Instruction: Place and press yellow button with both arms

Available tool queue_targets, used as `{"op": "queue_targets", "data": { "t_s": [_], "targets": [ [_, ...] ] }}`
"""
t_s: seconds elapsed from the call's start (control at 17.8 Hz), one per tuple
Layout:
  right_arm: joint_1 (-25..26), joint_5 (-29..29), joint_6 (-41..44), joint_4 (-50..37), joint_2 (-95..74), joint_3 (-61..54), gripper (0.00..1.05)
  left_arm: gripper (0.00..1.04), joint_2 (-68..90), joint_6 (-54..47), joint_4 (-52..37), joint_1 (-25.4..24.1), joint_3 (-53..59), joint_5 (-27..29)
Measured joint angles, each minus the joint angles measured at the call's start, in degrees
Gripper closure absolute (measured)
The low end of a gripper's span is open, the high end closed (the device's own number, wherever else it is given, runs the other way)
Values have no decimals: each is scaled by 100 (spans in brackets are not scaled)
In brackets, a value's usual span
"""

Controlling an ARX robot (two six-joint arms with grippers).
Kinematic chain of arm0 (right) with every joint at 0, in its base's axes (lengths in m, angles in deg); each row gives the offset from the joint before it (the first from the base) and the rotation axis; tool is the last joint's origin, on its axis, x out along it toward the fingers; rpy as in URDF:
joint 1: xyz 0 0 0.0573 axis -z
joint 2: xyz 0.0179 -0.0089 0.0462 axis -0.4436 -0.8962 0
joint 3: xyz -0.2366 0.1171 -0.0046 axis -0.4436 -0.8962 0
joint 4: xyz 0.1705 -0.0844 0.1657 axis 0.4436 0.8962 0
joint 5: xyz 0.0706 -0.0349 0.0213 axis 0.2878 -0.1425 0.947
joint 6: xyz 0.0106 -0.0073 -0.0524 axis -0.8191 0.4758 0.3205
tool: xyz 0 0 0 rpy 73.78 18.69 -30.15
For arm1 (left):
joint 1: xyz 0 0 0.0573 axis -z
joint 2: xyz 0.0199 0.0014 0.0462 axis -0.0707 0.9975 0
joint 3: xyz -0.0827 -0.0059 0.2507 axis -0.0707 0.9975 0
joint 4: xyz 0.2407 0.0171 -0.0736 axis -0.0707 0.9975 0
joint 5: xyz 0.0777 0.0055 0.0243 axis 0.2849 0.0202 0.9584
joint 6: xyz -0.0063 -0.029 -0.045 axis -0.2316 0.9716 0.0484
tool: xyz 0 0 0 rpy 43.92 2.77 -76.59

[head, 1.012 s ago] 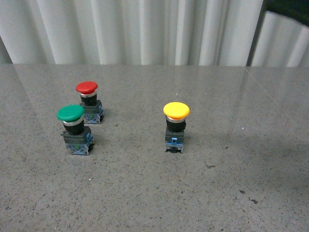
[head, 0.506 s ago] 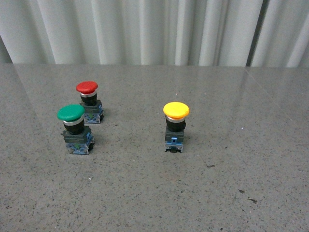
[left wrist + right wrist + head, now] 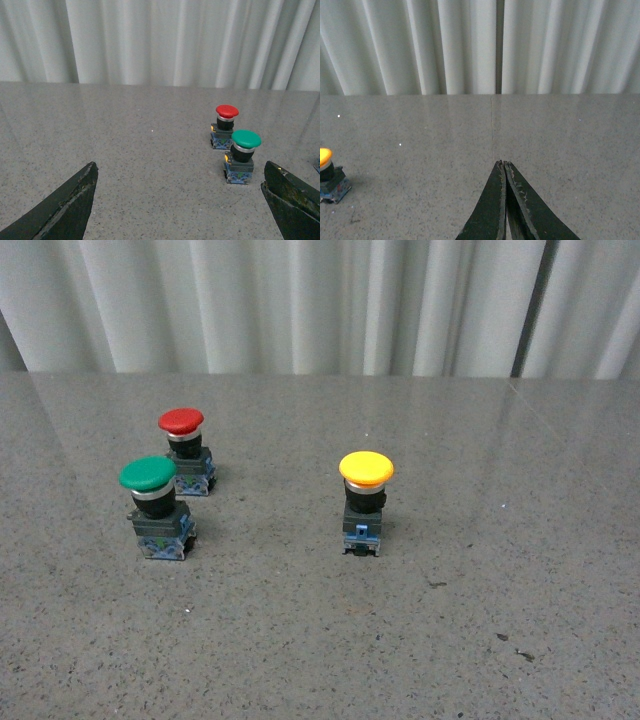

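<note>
Yellow button [image 3: 365,468] upright, well apart from green button [image 3: 148,474], red button [image 3: 181,421].

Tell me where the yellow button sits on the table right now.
In the front view the yellow button stands upright near the table's middle, alone, well to the right of the green button and red button.

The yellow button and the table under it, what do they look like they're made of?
The yellow button: its cap looks like smooth moulded plastic with a soft sheen; a thin silvery ring beneath it may be metal, above a black collar and grey-blue base, probably plastic. The table looks like polished stone or a stone-look composite: grey, finely speckled, glossy enough to mirror the white curtain at its far edge.
</note>
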Motion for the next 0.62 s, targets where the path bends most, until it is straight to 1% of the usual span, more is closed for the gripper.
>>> {"op": "queue_targets", "data": {
  "t_s": [0.45,0.51,0.62],
  "targets": [
    [0,0,0,584,844,-271,103,7,0,0,-2,0,0,0],
    [0,0,0,415,898,-376,103,7,0,0,0,0,0,2],
    [0,2,2,662,1141,-424,103,7,0,0,0,0,0,-2]
  ]
}}
